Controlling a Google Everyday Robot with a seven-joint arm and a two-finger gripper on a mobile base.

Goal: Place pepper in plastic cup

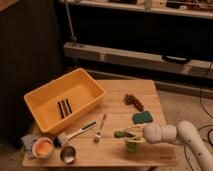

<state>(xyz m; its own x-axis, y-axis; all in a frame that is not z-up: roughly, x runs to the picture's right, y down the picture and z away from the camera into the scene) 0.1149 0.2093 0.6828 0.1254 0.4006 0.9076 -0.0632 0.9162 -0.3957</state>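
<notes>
A dark green pepper (pixel 120 134) sticks out to the left of my gripper (pixel 134 132), which is shut on it near the table's front right. The pepper hangs just above and to the left of the rim of a pale green plastic cup (pixel 131 145), which stands upright directly below the gripper. The white arm (pixel 167 132) reaches in from the right edge. The inside of the cup is hidden by the gripper.
A yellow bin (pixel 47 102) with three dark sticks stands at the left. A green sponge (pixel 143 117) and grapes (pixel 134 101) lie behind the gripper. A fork (pixel 100 128), a brush (pixel 75 135), a metal cup (pixel 67 154) and an orange bowl (pixel 42 148) are front left.
</notes>
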